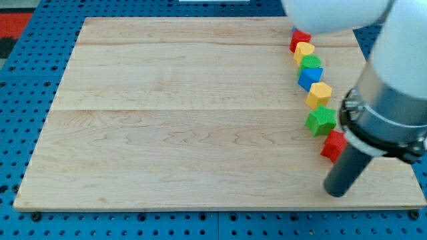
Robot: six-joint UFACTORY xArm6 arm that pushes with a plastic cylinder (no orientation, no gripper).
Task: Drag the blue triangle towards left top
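Camera view: my tip (337,192) rests on the tabletop (187,120) near the view's bottom right, just below a red block (332,145) that the rod partly hides. No fingers on this rig, so nothing is grasped or released; the rod only pushes.

A column of blocks runs down the view's right side: mostly hidden blue block at top (300,38), red block, yellow block (304,50), green block (310,63), blue block (310,77), second yellow block (319,94), green star (321,121). The lower blue block is presumably the target; its triangle shape cannot be confirmed.

Risk: neighbours touch or nearly touch the blue block, so a push could drag the green and yellow along. The tip is also well apart from it, below three intervening blocks.

Surface: pale wooden board on blue pegboard (27,80).
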